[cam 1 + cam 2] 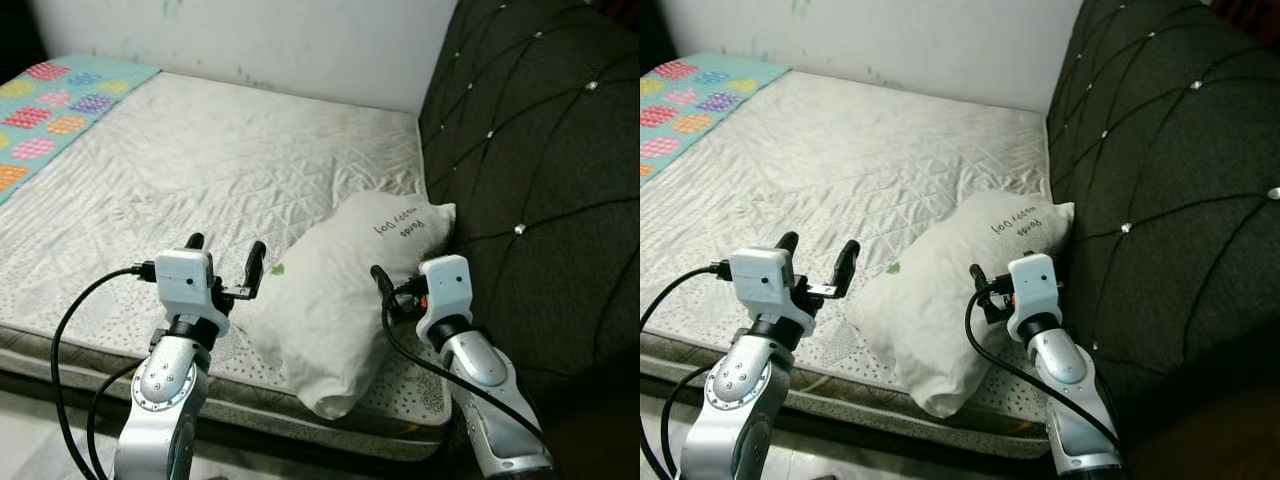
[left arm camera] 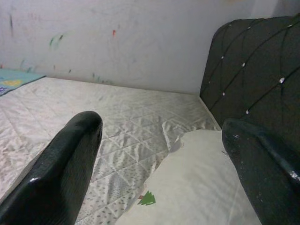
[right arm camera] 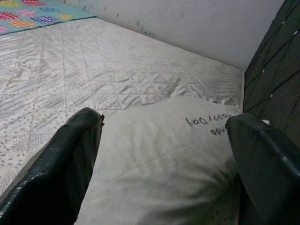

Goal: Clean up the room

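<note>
From the left eye view, a white pillow (image 1: 345,300) with dark handwriting near its top lies on the near corner of the quilted mattress (image 1: 180,170), its far end leaning against the dark tufted headboard (image 1: 540,150); a colourful patterned blanket (image 1: 50,100) covers the far left of the bed. The left gripper (image 1: 225,258) hovers just beside the pillow's left edge with its fingers spread apart, holding nothing, and the right gripper (image 1: 395,290) is at the pillow's right side, close against the cloth. The right eye view gives the same layout, with the pillow's lower end hanging a little over the mattress edge. In the left wrist view, the two black fingers (image 2: 61,173) stand wide apart, with the mattress and a small green tree print (image 2: 146,198) on the pillow corner between them. In the right wrist view, the right gripper's fingers (image 3: 61,173) are also spread wide, the pillow lying between them, its handwriting towards the headboard.
</note>
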`<state>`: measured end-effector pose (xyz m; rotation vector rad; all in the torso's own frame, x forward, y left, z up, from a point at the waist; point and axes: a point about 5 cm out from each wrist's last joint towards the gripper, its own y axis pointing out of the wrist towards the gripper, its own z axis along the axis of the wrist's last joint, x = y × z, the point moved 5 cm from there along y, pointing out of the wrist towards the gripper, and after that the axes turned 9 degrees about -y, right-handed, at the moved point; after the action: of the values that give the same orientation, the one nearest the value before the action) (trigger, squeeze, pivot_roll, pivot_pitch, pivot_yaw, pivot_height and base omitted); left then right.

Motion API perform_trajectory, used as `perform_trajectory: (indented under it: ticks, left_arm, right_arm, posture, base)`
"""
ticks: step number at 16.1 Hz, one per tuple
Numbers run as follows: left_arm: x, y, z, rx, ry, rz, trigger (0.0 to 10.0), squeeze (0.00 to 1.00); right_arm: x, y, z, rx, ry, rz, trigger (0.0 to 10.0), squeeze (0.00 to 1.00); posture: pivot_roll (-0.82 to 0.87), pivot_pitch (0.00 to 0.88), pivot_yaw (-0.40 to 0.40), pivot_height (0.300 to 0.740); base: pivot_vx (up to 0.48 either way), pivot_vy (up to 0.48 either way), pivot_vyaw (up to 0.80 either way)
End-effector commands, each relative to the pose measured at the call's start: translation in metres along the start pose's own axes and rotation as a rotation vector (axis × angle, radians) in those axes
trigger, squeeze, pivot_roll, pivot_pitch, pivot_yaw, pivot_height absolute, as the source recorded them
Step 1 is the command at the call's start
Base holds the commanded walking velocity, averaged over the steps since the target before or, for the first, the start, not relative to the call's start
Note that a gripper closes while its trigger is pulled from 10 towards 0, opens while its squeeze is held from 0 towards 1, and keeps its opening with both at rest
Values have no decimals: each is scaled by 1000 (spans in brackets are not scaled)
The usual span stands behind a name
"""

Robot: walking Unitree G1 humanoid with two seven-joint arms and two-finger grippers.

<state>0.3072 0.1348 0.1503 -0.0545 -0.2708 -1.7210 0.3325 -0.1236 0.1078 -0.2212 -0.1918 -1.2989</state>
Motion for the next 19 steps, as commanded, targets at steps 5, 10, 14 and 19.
perform_trajectory:
  ticks: [5,10,14,19]
  left_arm:
    - [-17,-8,-4,-9,-8,88,10000,0]
    - [-61,-25,-3,-3,26,328,10000,0]
    - [-74,-37,-11,-42,-12,393,10000,0]
    - [-58,-28,-4,-13,-65,297,10000,0]
  right_arm:
    - [2,2,6,14,-1,-1,10000,0]
    - [7,4,8,20,6,-17,10000,0]
    - [8,5,6,16,8,-24,10000,0]
    - [8,6,6,19,9,-24,10000,0]
  posture:
    - [39,68,-79,612]
    - [30,82,-69,572]
    - [38,75,-68,572]
    - [38,74,-69,572]
  base:
    - [0,0,0]
    - [0,0,0]
    - [0,0,0]
    - [0,0,0]
